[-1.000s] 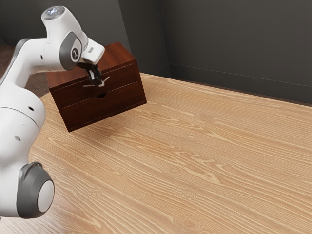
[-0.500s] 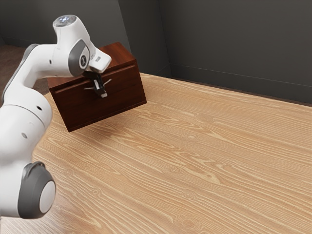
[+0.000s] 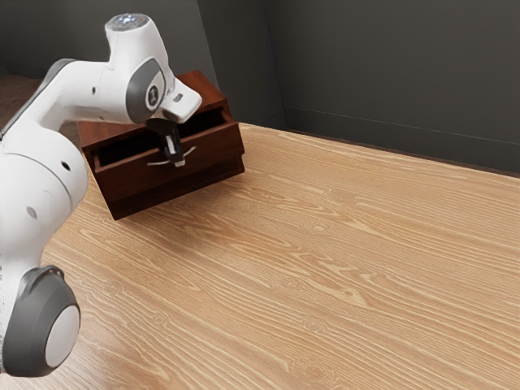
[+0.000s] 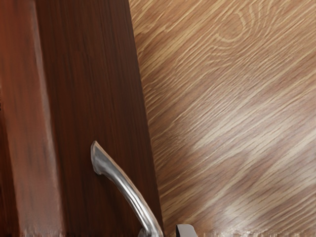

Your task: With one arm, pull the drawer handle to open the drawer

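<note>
A dark reddish wooden cabinet (image 3: 207, 91) with two drawers stands at the table's far corner, toward the exterior view's left. Its top drawer (image 3: 211, 143) sticks out from the cabinet, with a dark gap showing behind its front. My black gripper (image 3: 174, 157) points down at the front of this drawer and is shut on the silver handle (image 3: 169, 160). In the wrist view the curved metal handle (image 4: 126, 190) stands off the dark drawer front (image 4: 94, 98), right under my hand, with a fingertip (image 4: 186, 230) beside it.
The light wooden tabletop (image 3: 325, 260) stretches wide toward the exterior view's right and front. Dark grey walls (image 3: 390, 65) rise behind the cabinet. My white arm (image 3: 49, 162) fills the exterior view's left side.
My gripper has moved away from the cabinet toward the exterior view's right and front, with the handle in it. The top drawer, first flush with the cabinet, now stands pulled out.
</note>
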